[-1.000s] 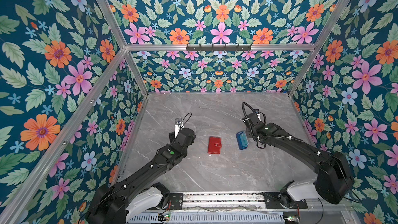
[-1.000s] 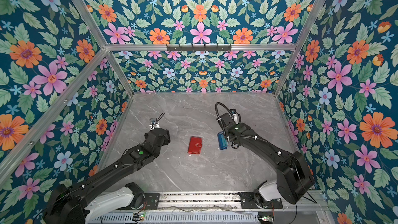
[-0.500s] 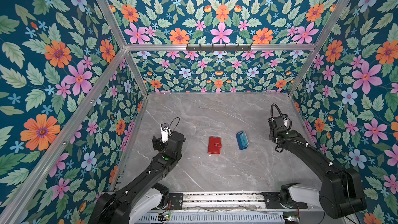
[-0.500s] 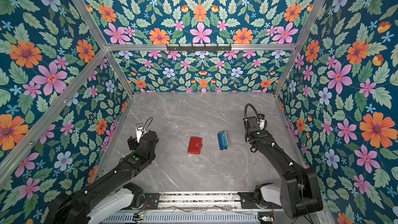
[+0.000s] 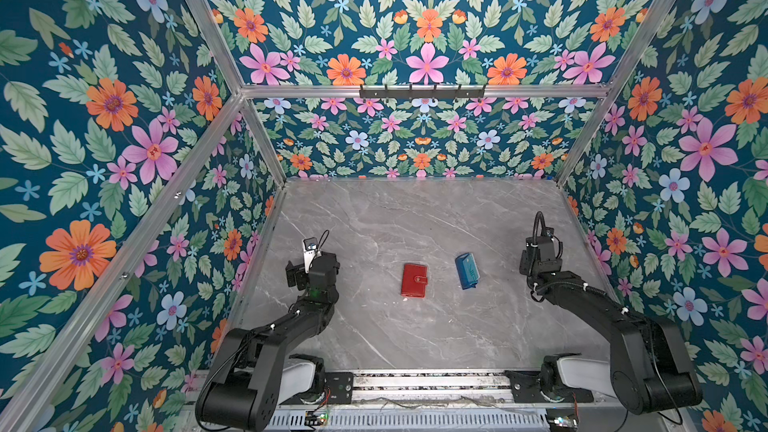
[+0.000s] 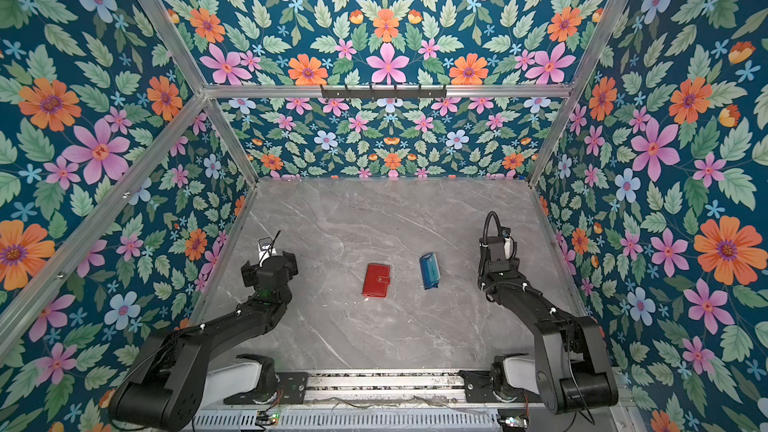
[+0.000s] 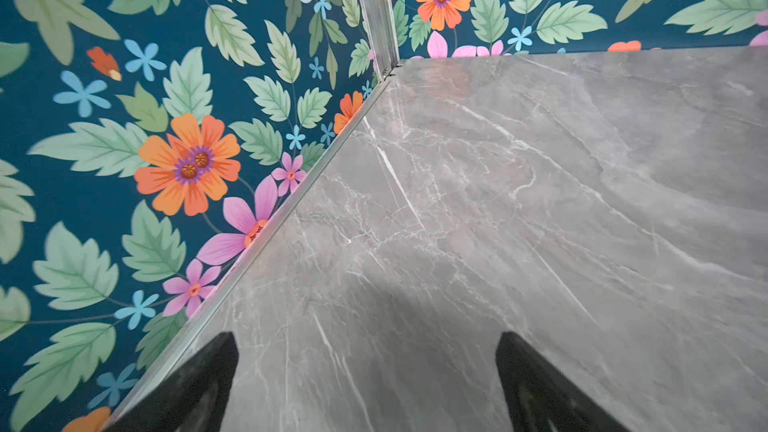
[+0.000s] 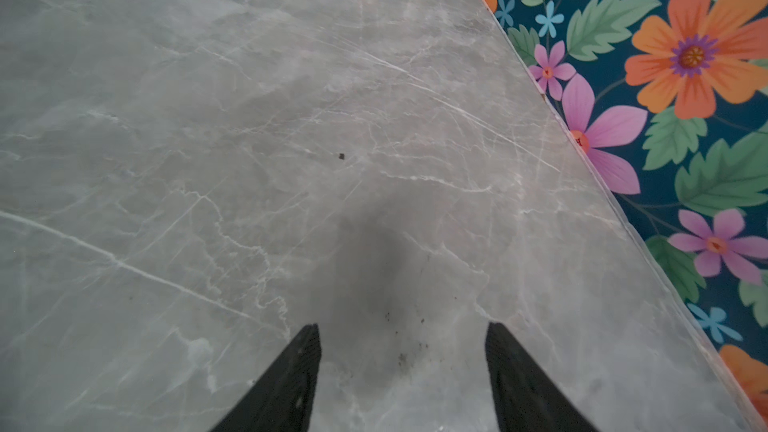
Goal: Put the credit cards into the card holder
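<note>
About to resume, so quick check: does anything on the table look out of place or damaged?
Nothing serious. Wallet lies shut, flat; blue object beside it, apart, slightly skewed. Left hand and right hand open, empty. A few dark specks by the right hand.

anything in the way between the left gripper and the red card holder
Nothing visible. Only bare marble table lies between the left gripper, fingers apart and empty, and the card holder. The blue object sits on the holder's other side, apart from it.
</note>
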{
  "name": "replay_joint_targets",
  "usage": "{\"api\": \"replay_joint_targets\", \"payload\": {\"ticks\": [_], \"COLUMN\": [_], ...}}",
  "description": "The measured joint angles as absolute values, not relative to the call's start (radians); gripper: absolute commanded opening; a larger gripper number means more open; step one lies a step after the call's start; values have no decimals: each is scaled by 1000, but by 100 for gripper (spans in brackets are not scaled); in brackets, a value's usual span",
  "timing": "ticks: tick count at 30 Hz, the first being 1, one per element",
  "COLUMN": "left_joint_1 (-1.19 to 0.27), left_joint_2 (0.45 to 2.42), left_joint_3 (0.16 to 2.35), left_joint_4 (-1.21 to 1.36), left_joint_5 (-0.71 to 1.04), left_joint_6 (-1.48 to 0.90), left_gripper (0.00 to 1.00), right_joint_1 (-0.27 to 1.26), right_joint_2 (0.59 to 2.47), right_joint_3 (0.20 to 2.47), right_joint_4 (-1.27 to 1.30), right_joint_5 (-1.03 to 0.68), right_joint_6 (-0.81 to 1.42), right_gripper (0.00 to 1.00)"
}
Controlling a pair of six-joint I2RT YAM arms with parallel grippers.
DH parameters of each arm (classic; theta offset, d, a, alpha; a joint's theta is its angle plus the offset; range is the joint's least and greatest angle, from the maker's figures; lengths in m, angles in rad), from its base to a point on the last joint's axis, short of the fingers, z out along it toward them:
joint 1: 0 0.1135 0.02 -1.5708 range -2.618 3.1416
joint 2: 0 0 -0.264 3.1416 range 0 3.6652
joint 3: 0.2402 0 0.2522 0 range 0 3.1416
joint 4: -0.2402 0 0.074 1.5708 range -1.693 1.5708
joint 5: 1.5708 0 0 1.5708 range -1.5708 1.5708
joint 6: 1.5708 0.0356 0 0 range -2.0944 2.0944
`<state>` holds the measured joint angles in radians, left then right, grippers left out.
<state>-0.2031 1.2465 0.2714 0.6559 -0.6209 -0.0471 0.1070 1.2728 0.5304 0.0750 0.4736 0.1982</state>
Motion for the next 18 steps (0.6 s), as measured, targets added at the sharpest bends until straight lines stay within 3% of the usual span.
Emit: {"api": "replay_joint_targets", "payload": {"ticks": [18], "left_joint_1": [-39], "left_joint_2": [1415], "left_joint_3": [181], "left_joint_4": [1132], "left_joint_5": [-237], "left_joint_6": [-23], "left_gripper": [100], "right_joint_1": [-24], "right_joint_2": [1259], "right_joint_3": [286], "right_joint_4": [675], "right_joint_5": [182], "right_joint_6": [130], "right_gripper": [66]}}
